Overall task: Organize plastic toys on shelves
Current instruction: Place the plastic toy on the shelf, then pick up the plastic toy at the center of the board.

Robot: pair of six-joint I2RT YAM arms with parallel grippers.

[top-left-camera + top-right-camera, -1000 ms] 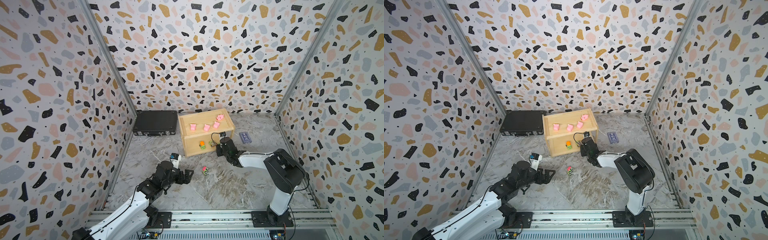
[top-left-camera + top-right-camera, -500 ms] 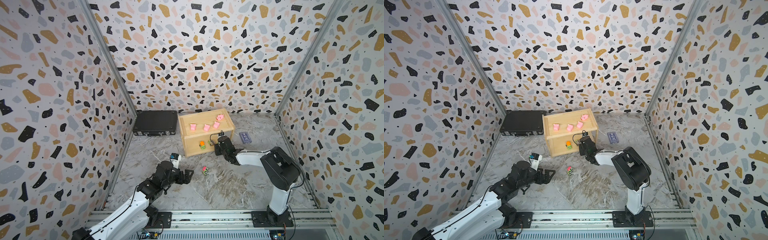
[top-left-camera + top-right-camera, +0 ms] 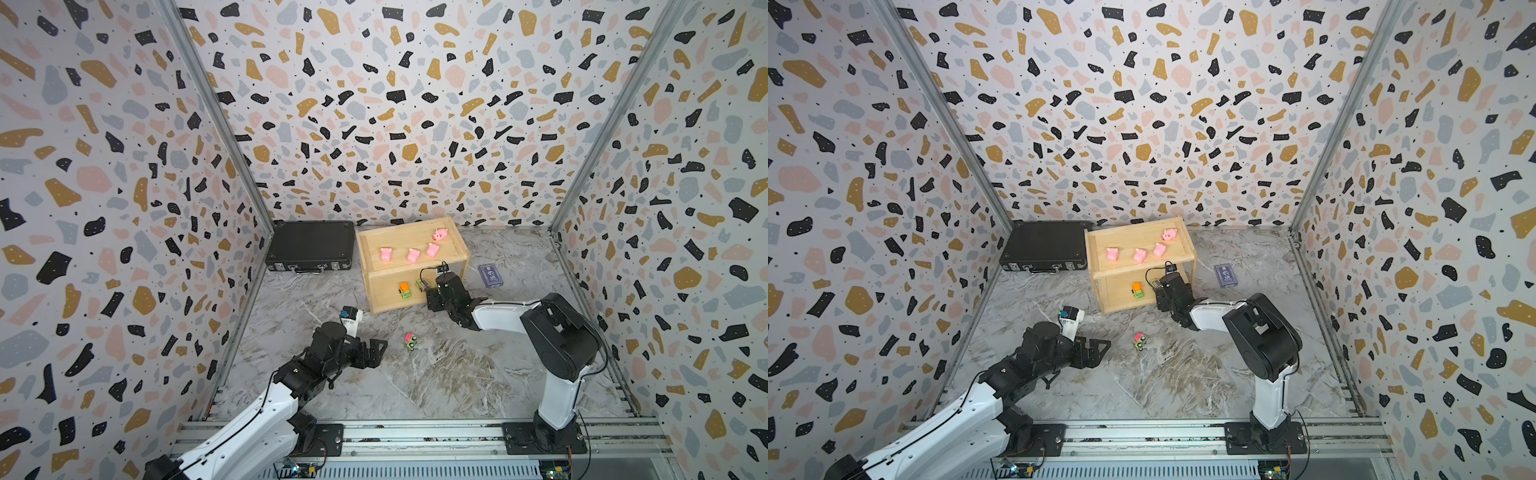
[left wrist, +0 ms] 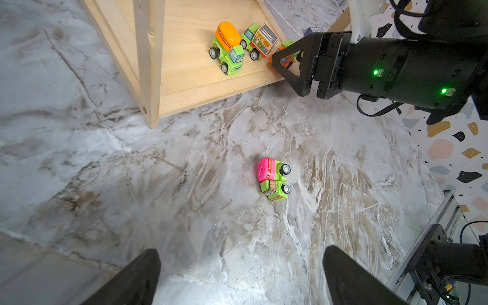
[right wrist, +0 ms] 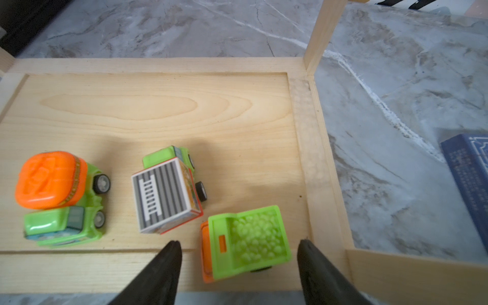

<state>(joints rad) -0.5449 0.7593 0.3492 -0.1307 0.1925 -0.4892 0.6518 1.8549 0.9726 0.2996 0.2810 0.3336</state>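
Note:
The shelves (image 3: 399,241) are a light wood rack at the back of the floor. Several pink pigs (image 3: 412,254) stand on its top tier. Its lower tier (image 5: 158,105) holds an orange-drum mixer truck (image 5: 58,195), a grey box truck (image 5: 166,192) and a green-and-orange dump truck (image 5: 245,243). My right gripper (image 5: 239,242) is open at the tier's front right corner, with a finger on each side of the dump truck and a gap to both. A pink-and-green truck (image 4: 273,179) lies on its side on the floor. My left gripper (image 4: 241,274) is wide open, short of it.
A black hard case (image 3: 309,249) lies left of the rack. A dark blue card box (image 3: 490,275) lies on the floor to its right. The rack's corner post (image 4: 148,63) stands between my left gripper and the lower tier. Patterned walls close in three sides.
My right gripper's jaws have spread wider around the dump truck at the lower tier's front edge. The left arm and the pink-and-green truck have not moved.

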